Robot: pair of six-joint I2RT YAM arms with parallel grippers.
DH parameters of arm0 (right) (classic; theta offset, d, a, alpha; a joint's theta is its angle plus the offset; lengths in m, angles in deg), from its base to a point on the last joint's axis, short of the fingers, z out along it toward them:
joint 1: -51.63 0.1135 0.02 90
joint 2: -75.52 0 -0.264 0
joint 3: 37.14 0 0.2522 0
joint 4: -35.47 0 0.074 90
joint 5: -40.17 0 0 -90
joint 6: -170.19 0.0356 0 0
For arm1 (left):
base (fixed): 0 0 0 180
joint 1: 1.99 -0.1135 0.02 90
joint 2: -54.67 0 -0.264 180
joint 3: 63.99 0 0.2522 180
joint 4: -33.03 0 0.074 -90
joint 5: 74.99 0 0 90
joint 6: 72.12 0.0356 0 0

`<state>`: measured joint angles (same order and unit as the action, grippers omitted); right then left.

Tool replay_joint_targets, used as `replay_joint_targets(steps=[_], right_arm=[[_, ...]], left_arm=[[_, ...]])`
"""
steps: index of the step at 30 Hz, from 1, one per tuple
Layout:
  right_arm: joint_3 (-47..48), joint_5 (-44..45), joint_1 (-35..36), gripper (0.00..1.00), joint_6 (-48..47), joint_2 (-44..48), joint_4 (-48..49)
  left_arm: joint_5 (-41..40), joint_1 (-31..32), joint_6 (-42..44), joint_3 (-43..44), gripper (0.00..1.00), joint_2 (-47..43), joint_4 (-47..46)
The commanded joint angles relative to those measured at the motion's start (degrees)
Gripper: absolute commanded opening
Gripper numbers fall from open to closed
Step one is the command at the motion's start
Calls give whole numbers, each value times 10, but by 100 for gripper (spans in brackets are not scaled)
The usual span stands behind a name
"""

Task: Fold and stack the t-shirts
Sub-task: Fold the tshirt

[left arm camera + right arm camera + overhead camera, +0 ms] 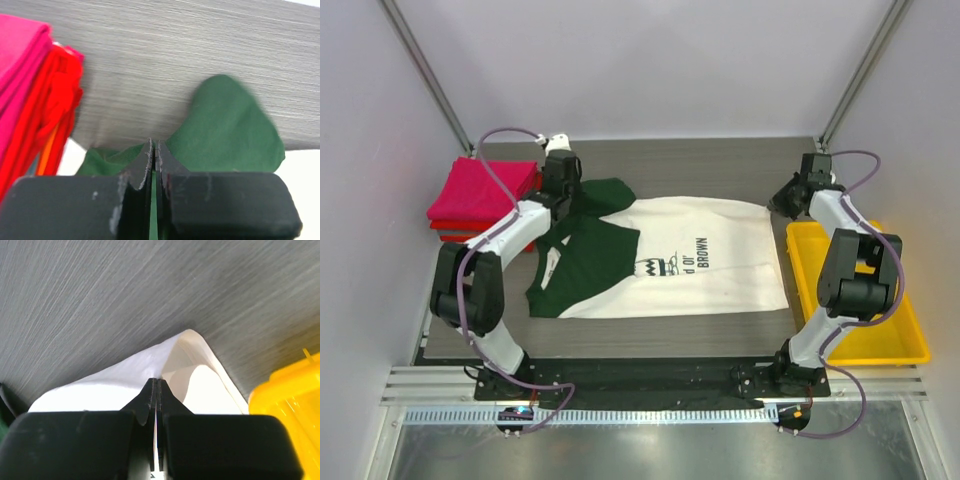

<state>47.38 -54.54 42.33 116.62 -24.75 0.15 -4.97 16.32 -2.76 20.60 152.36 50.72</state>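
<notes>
A cream-white t-shirt (695, 255) with dark green collar and sleeves and dark lettering lies spread across the middle of the table. My left gripper (567, 192) is shut on the green cloth (230, 130) at the shirt's far left corner, a strip of green showing between its jaws. At the far right corner my right gripper (782, 204) is shut on the white hem (165, 365), which bunches up at its tips. A stack of folded magenta-pink and red t-shirts (480, 195) sits at the far left, and it shows as a pink and red pile (35, 100) in the left wrist view.
A yellow plastic tray (905, 345) stands along the right side of the table, its corner (287, 395) close to the right gripper. The grey table (700, 165) runs back to the white rear wall.
</notes>
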Motion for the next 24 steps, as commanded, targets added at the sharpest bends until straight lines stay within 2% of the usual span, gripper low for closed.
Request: replay_joint_targets(steps=[1, 17, 24], right_arm=[[-20, 26, -3, 1, 12, 45, 17], [-132, 78, -32, 1, 52, 111, 42], [-164, 92, -34, 1, 57, 145, 52]], left_arm=[[-51, 5, 6, -29, 0, -51, -37], [-173, 59, -26, -227, 0, -217, -108], [-188, 70, -52, -289, 0, -268, -108]])
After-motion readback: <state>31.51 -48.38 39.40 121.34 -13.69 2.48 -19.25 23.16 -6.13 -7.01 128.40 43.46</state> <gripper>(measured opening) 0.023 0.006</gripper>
